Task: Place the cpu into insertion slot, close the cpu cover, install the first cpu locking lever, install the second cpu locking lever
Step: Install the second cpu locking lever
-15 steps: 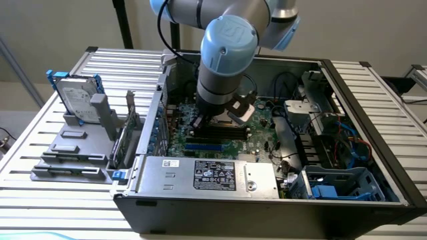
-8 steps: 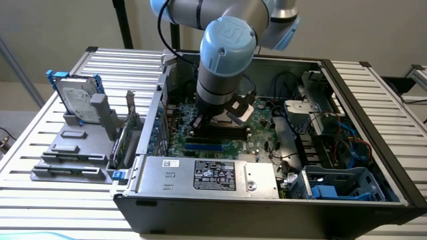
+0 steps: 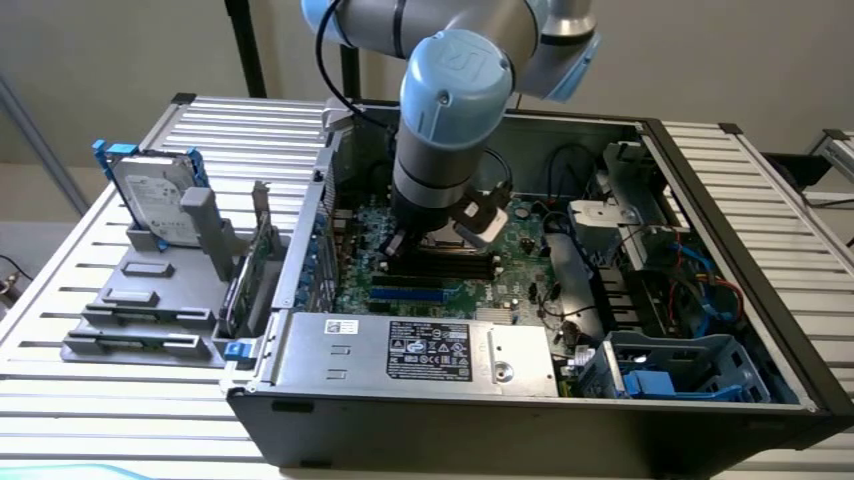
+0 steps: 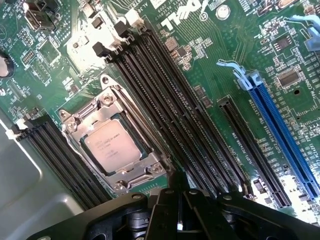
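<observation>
The cpu [image 4: 111, 145], a pale silvery square chip, lies flat in the insertion slot [image 4: 75, 131] on the green motherboard [image 4: 210, 60]. The cpu cover [image 4: 146, 168], a silvery frame with a window, lies down around the chip. Thin metal levers [image 4: 131, 109] run along two sides of the socket. My gripper [image 4: 178, 192] hangs just beside the socket's near corner, its black fingers drawn together on nothing. In the exterior view the arm's wrist [image 3: 447, 190] reaches down into the open computer case [image 3: 747, 300] above the board, and the cpu is hidden beneath it.
Long black memory slots [image 4: 165, 100] flank the socket on both sides. A blue expansion slot [image 4: 280, 130] and a black one [image 4: 252, 150] lie farther off. Outside the case, a hard drive [image 3: 154, 190] stands on a grey fixture; a power supply [image 3: 414, 350] and blue drive cage [image 3: 681, 370] sit at the front.
</observation>
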